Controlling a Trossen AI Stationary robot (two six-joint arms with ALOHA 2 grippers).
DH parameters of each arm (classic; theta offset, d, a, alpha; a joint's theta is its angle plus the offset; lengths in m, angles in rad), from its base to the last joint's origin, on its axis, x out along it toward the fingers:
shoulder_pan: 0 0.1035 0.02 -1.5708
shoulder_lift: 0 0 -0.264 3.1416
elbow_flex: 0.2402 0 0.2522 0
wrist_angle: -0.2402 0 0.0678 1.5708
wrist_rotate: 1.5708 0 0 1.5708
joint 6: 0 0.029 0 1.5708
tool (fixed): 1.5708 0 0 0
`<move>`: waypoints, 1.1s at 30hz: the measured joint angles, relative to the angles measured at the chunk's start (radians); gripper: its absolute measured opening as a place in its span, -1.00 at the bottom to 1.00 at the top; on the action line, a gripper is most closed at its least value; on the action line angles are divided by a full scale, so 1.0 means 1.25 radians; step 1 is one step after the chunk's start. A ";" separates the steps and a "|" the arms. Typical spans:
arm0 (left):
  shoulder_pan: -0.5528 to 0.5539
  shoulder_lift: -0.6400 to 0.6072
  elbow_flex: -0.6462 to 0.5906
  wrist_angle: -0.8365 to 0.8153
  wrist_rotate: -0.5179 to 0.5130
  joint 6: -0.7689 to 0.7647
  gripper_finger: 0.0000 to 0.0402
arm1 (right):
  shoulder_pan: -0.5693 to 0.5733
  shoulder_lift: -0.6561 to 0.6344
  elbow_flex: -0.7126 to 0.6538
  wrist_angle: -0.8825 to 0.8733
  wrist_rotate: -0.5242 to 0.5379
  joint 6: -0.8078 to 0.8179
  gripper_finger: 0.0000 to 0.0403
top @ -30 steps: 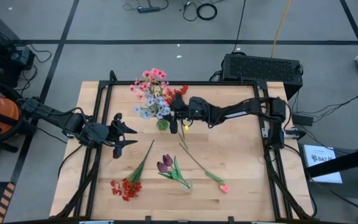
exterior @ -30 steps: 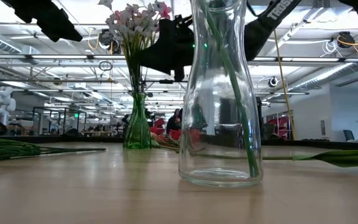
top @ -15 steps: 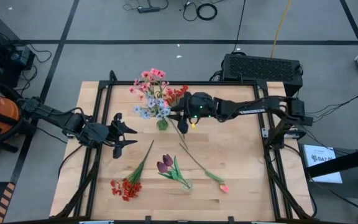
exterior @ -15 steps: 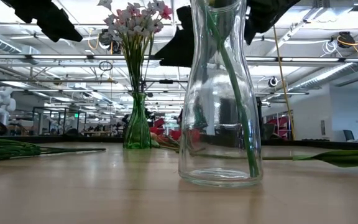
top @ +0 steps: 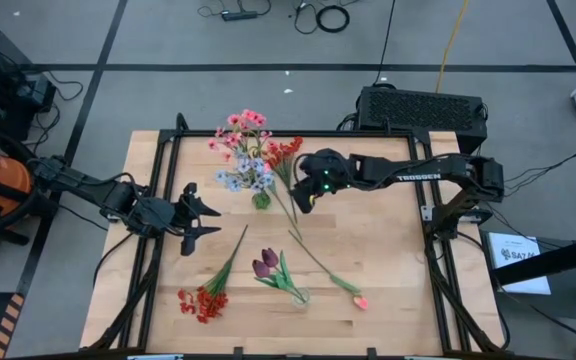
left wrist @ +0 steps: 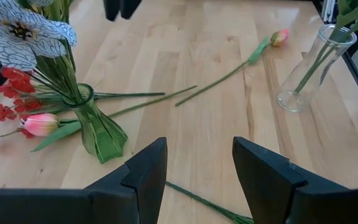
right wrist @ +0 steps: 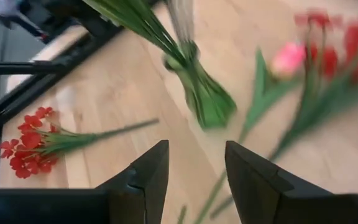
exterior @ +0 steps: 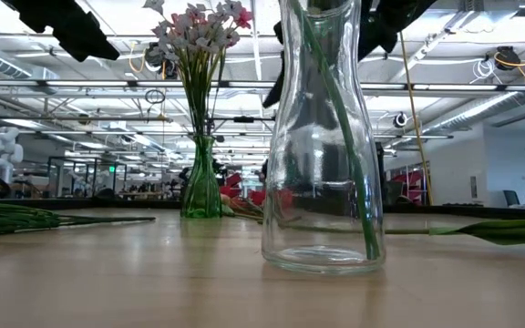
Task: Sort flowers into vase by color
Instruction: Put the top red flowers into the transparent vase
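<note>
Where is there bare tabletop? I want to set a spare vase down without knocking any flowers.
The widest bare patch is the right side of the table, between the pink bud and the right frame rail. It is crowded at the back around the green vase, with the right gripper beside it, and in front around the red flowers and glass vase.

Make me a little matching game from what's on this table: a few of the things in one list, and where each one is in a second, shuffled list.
Things:
1. dark maroon tulips
2. pink bud
3. pale blue sprigs
4. left gripper

Places or states:
A. standing in the green vase
B. lying flat on the table, near its front edge
C. standing in the clear glass vase
D. open and empty, at the left side of the table

Pairs: 1-C, 2-B, 3-A, 4-D
</note>
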 joint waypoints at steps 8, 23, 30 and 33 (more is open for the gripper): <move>0.000 0.000 0.000 0.000 0.000 -0.001 -0.06 | 0.000 0.000 0.000 -0.120 0.000 0.128 -0.26; 0.000 0.000 0.000 0.000 0.000 -0.001 -0.06 | 0.027 0.001 0.000 -0.336 0.080 0.341 -0.26; 0.000 0.000 0.000 0.000 -0.001 -0.002 -0.06 | 0.037 0.002 0.000 -0.256 0.187 0.316 -0.26; 0.000 0.000 0.000 0.000 0.000 -0.004 -0.06 | 0.027 0.002 0.000 -0.213 0.201 0.294 -0.26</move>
